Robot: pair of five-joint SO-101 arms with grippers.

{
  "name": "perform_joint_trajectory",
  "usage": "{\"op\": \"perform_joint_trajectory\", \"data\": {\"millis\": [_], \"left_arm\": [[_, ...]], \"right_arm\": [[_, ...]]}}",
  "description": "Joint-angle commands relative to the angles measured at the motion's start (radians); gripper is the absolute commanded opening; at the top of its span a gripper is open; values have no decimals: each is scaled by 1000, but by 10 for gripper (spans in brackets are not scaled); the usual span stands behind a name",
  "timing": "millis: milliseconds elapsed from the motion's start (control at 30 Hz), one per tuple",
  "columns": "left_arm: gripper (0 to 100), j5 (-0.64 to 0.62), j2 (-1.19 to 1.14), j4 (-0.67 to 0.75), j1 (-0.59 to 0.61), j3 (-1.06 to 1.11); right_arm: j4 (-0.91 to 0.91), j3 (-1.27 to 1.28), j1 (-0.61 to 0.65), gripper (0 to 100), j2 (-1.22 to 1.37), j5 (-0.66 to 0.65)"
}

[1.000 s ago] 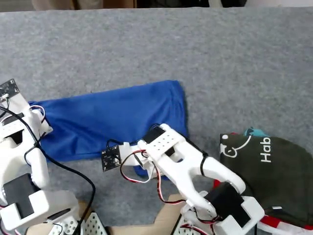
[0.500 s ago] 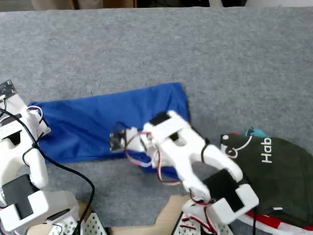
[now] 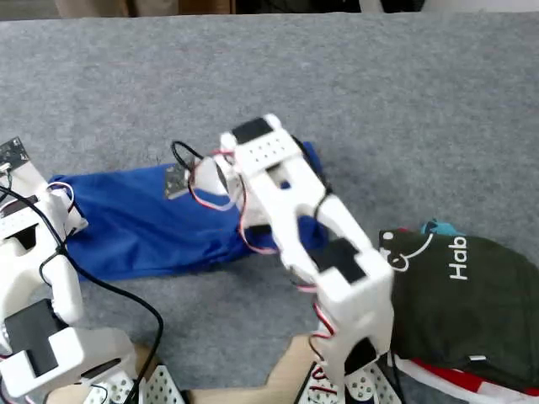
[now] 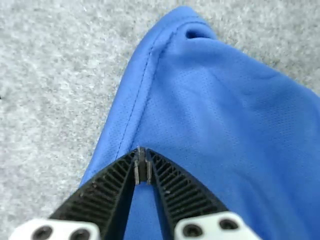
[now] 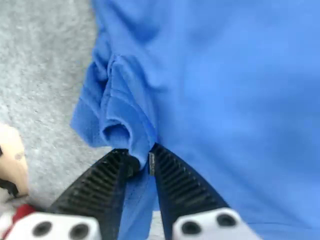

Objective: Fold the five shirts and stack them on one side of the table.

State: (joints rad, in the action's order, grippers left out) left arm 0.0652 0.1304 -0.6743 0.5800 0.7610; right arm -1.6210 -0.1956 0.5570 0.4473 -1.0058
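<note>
We find one piece of print, white lettering (image 3: 457,258) on the dark green shirt (image 3: 480,320), which lies well apart from the right gripper (image 5: 145,161), back toward that arm's base and off to its right. The letters run sideways up the cloth and break off at its edge, so we get only the start of a word. Beside it on the same shirt stands a white line drawing (image 3: 402,250). The small circuit board (image 3: 15,152) behind the left gripper (image 4: 141,167) carries marks too fine for us to read.
</note>
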Motion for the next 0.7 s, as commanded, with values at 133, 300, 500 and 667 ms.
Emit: {"op": "perform_joint_trajectory", "data": {"millis": [133, 300, 500, 667], "left_arm": [[19, -11, 38, 12, 0, -6], [19, -2, 38, 9, -26, -3], [19, -2, 38, 17, -31, 6], [19, -2, 38, 17, -31, 6]], "right_arm": [[-161, -604, 1, 4, 285, -123], [-160, -783, 2, 5, 456, -147], [-158, -972, -1, 141, 509, -144], [-166, -1072, -8, 387, 496, -118]]}}
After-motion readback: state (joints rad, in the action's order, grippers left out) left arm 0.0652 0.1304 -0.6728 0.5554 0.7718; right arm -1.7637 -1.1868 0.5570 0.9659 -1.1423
